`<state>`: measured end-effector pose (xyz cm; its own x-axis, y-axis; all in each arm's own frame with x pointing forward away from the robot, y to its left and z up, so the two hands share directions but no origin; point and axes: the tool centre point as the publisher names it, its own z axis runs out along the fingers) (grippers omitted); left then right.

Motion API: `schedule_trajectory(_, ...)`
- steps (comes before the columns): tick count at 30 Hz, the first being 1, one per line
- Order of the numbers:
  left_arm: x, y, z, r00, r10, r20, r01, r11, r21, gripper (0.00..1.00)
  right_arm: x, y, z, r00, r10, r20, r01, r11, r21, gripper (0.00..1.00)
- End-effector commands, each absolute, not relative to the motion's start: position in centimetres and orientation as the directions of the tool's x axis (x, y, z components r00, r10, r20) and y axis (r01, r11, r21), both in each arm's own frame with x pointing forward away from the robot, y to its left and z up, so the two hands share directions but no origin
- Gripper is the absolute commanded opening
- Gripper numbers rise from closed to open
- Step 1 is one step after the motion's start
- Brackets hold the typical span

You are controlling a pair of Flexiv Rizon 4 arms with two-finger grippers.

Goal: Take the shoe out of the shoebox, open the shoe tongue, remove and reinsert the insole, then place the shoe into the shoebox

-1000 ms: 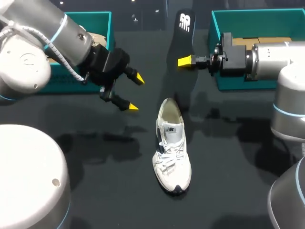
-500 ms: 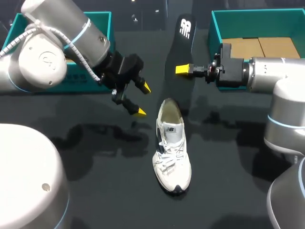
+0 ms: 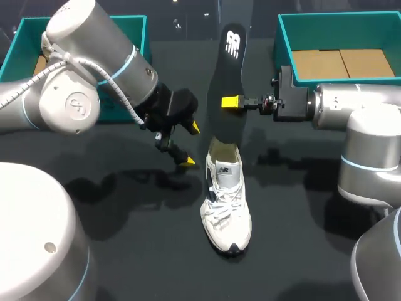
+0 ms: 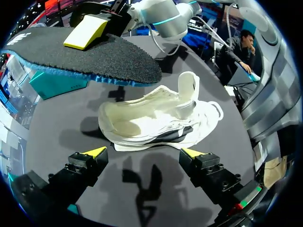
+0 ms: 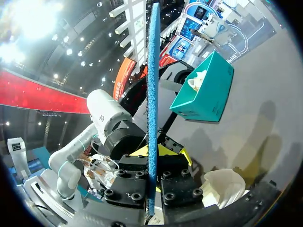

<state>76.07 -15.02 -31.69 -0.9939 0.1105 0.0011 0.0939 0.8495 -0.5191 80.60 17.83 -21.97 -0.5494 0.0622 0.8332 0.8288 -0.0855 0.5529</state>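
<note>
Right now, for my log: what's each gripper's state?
Left gripper: open, empty.
Right gripper: shut on the insole.

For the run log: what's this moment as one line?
stage: insole out of shoe | right gripper: shut on insole, above shoe | left gripper: open, beside shoe's heel | shoe: upright on table
</note>
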Motion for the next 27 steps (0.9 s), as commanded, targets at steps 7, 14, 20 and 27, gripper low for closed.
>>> schedule_trajectory(7,76.4,-15.2,-32.0,-0.994,0.11,-0.012,0.1,0.848,-0.52,1.0,81.2,18.3,-22.6,-0.554,0.051,0.831,0.826,-0.086,0.557,0.0)
schedule_trajectory(14,77.2,-16.0,-33.5,-0.992,0.121,-0.022,0.116,0.856,-0.504,1.0,81.4,18.9,-23.8,-0.569,0.034,0.822,0.817,-0.087,0.57,0.0)
schedule_trajectory(20,77.9,-16.3,-34.3,-0.99,0.136,-0.034,0.135,0.863,-0.487,1.0,81.5,19.2,-24.7,-0.598,0.025,0.801,0.795,-0.107,0.597,0.0)
schedule_trajectory(27,78.2,-16.4,-35.1,-0.987,0.156,-0.022,0.146,0.857,-0.494,1.0,81.8,19.0,-25.7,-0.613,0.015,0.79,0.782,-0.132,0.61,0.0)
